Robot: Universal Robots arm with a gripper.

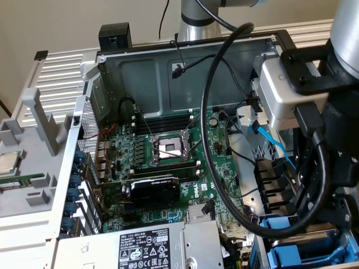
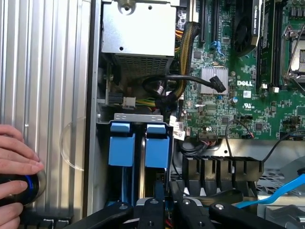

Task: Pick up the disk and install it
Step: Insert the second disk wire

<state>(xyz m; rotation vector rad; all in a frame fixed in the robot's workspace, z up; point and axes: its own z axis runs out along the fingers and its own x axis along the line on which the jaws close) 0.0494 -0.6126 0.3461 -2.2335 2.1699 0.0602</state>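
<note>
The disk (image 2: pixel 157 148) stands edge-on in the drive bay at the corner of the open computer case, its blue plastic frame facing the wrist camera. A second blue-framed carrier (image 2: pixel 122 149) sits right beside it. My gripper (image 2: pixel 164 191) reaches in over the bay, its black fingers (image 2: pixel 153 207) drawn close together at the near end of the disk's blue frame. In the exterior view the arm's wrist (image 1: pixel 291 89) hangs over the case's right side, above the blue frames (image 1: pixel 305 255) in the bay.
A person's hand (image 2: pixel 14 157) rests on the ribbed metal table beside the case, holding a black object with a blue ring (image 2: pixel 26 187). The grey power-supply box (image 1: pixel 146 246), the green motherboard (image 1: pixel 168 151), black cables (image 2: pixel 167 88) and a blue cable (image 2: pixel 281 191) crowd the bay's surroundings.
</note>
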